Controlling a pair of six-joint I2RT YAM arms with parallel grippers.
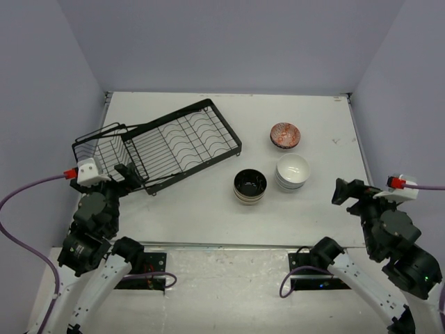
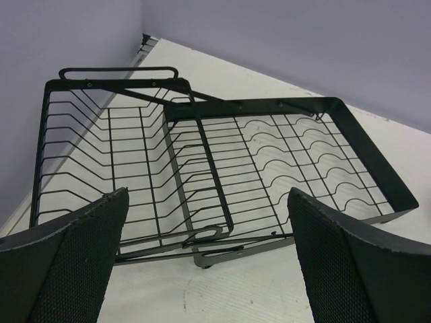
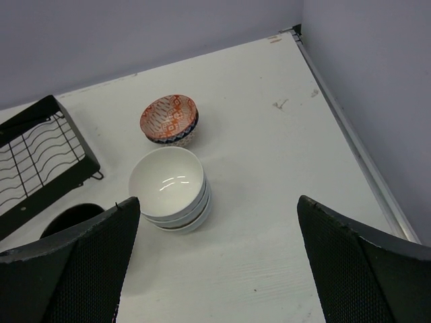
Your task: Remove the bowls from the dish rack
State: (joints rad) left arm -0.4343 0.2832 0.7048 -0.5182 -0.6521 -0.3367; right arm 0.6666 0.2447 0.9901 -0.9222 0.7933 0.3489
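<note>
Dish rack toward far-left corner looks empty, bowls sit out toward right edge, left gripper and right gripper both wide open holding nothing; risks: left snags the rack wire and drags it, right clips the white stack and topples it.

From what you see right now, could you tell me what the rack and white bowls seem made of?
The rack looks like thin bent metal wire in a flat band frame, coated matte black, with no shine. The white bowls are probably glazed ceramic: glossy, with sharp light glints inside the top one.
</note>
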